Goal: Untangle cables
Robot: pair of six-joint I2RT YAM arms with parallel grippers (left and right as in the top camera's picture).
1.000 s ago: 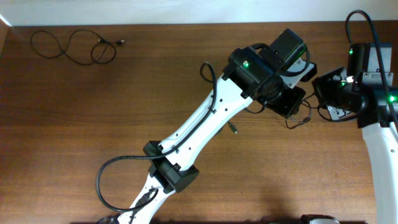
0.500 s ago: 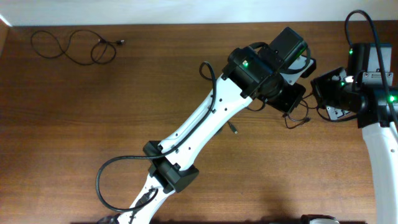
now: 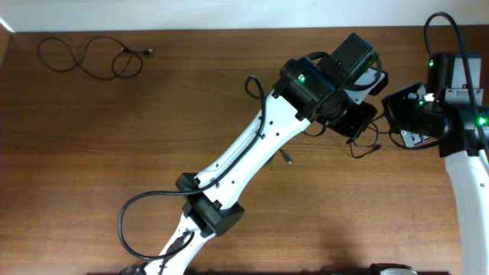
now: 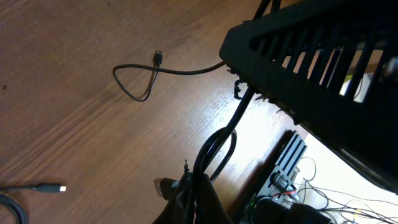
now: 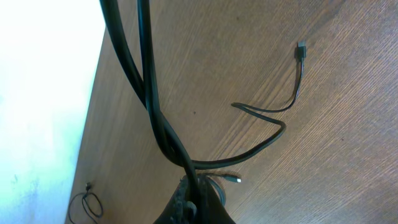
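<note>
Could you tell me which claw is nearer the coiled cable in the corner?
Left claw: both grip the tangle far from that cable, with the right claw farther off.

Overhead view. One cable [image 3: 92, 57] lies alone at the far-left corner of the table [image 3: 114, 168]. Well apart, toward the far right, the tangled cables [image 3: 368, 145] lie between the left gripper [image 3: 355, 122] and the right gripper [image 3: 399, 126], just beside both.

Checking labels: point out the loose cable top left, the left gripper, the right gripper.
loose cable [image 3: 126, 64], overhead, small loop near its plug.
left gripper [image 4: 190, 186], left wrist, fingertips shut on tangled cables [image 4: 211, 144].
right gripper [image 5: 188, 185], right wrist, fingertips shut on tangled cables.
</note>
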